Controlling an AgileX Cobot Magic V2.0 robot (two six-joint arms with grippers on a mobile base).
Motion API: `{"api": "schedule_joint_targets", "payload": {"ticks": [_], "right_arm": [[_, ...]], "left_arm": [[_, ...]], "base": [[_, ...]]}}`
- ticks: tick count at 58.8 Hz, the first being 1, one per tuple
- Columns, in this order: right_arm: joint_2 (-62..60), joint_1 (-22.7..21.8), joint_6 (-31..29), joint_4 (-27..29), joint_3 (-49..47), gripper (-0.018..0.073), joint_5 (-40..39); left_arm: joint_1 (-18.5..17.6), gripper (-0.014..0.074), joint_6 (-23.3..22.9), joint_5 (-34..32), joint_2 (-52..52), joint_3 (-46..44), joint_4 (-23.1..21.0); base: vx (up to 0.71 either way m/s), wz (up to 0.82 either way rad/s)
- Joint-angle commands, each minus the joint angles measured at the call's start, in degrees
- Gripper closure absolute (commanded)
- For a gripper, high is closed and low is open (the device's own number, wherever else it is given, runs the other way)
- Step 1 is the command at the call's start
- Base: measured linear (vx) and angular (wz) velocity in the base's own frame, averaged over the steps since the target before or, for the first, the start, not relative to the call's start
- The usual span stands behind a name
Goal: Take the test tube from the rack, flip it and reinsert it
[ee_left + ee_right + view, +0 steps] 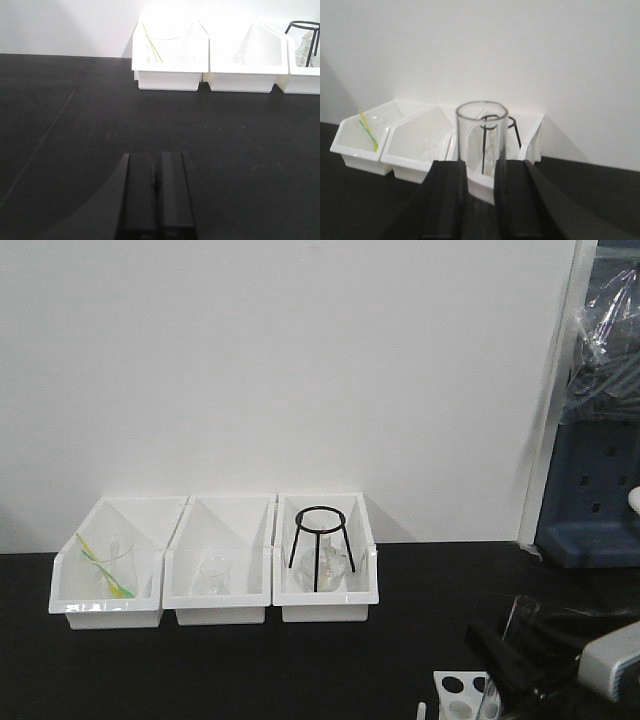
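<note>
Front view, bins: three white open-front bins (220, 615) stand side by side on the black tabletop (200, 675), backed against the white wall (300, 360).
Front view, contents: as I look at them, the left bin has a beaker (112, 565) with a yellow-green stick (98, 558), the middle one a small beaker (213, 575), and the right one a black tripod stand (320, 540) over some glassware.
Front view, rack: the white rack (458, 690) sits at the bottom edge, partly cut off, with dark round holes on top.
Front view, right hand: the black right hand (508, 665) is just beside the rack. The test tube (521, 615) slants through it. I cannot tell whether its lower end is in a hole.
Left wrist view, left hand: the left hand (157, 160) is closed on nothing, black fingers (142, 195) pressed together over bare tabletop, well apart from the bins.
Right wrist view, test tube: it is clamped between the right hand's two fingers, with its open rimmed mouth pointing up.
</note>
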Motion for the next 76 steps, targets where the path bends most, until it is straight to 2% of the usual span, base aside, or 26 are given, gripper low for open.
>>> {"api": "schedule_joint_targets", "payload": {"ticks": [1, 8, 13, 17, 23, 27, 31, 35, 39, 42, 43, 44, 45, 52, 56, 59, 62, 68, 73, 76], "right_arm": [[-6.2, 0.1, 0.0, -0.2, -6.2, 0.0571, 4.6], [-9.9, 0.1, -1.2, -0.3, -12.3, 0.0571, 14.6], [-11.1, 0.1, -7.8, -3.4, -15.6, 0.0571, 20.8], [-11.6, 0.1, -17.0, -10.2, -17.9, 0.0571, 26.5], [-11.6, 0.1, -34.2, -25.3, -20.0, 0.0571, 36.7], [-11.6, 0.1, -42.3, -33.0, -20.3, 0.0571, 41.9], [-11.6, 0.1, -45.5, -37.1, -20.3, 0.0571, 45.8], [-11.6, 0.1, -45.4, -39.3, -20.3, 0.0571, 48.2], [-11.6, 0.1, -43.0, -39.0, -20.4, 0.0571, 48.9], [-11.6, 0.1, -38.2, -37.0, -20.8, 0.0569, 48.9], [-11.6, 0.1, -33.5, -34.9, -21.3, 0.0569, 48.9], [-11.6, 0.1, -32.2, -34.3, -21.5, 0.0569, 48.9], [-11.6, 0.1, -25.9, -31.3, -22.1, 0.0569, 48.8], [-11.8, -1.3, 1.7, -19.4, -23.4, 0.0568, 44.5], [-12.0, -2.3, 14.5, -17.1, -22.8, 0.0568, 39.1], [-12.1, -2.5, 21.3, -17.3, -22.0, 0.0568, 34.5], [-12.1, -2.5, 24.0, -18.3, -20.3, 0.0568, 30.1], [-12.1, -2.5, 23.2, -18.3, -14.6, 0.0568, 19.8], [-12.1, -2.5, 20.3, -12.3, -7.6, 0.0568, 9.1], [-12.1, -2.5, 15.2, -7.1, -2.6, 0.0568, 0.8]], "left_arm": [[-0.3, 0.0603, 0.0, -4.8, -0.1, 0.1, -0.3], [-0.3, 0.0603, 0.0, -4.8, -0.1, 0.1, -0.3], [-0.3, 0.0603, 0.0, -4.8, -0.1, 0.1, -0.3], [-0.3, 0.0603, 0.0, -4.8, -0.1, 0.1, -0.3], [-0.3, 0.0603, 0.0, -4.8, -0.1, 0.1, -0.3], [-0.3, 0.0603, 0.0, -4.8, -0.1, 0.1, -0.3], [-0.3, 0.0603, 0.0, -4.8, -0.1, 0.1, -0.3], [-0.3, 0.0603, 0.0, -4.8, -0.1, 0.1, -0.3], [-0.3, 0.0603, 0.0, -4.8, -0.1, 0.1, -0.3], [-0.3, 0.0603, 0.0, -4.8, -0.1, 0.1, -0.3], [-0.3, 0.0603, 0.0, -4.8, -0.1, 0.1, -0.3], [-0.3, 0.0603, 0.0, -4.8, -0.1, 0.1, -0.3], [-0.3, 0.0603, 0.0, -4.8, -0.1, 0.1, -0.3], [-0.3, 0.0603, 0.0, -4.8, -0.1, 0.1, -0.3], [-0.3, 0.0603, 0.0, -4.8, -0.1, 0.1, -0.3], [-0.3, 0.0603, 0.0, -4.8, -0.1, 0.1, -0.3], [-0.3, 0.0603, 0.0, -4.8, -0.1, 0.1, -0.3], [-0.3, 0.0603, 0.0, -4.8, -0.1, 0.1, -0.3], [-0.3, 0.0603, 0.0, -4.8, -0.1, 0.1, -0.3], [-0.3, 0.0603, 0.0, -4.8, -0.1, 0.1, -0.3]], "base": [[0.00, 0.00], [0.00, 0.00], [0.00, 0.00], [0.00, 0.00], [0.00, 0.00], [0.00, 0.00], [0.00, 0.00], [0.00, 0.00], [0.00, 0.00], [0.00, 0.00], [0.00, 0.00], [0.00, 0.00], [0.00, 0.00], [0.00, 0.00], [0.00, 0.00], [0.00, 0.00], [0.00, 0.00], [0.00, 0.00], [0.00, 0.00], [0.00, 0.00]]}}
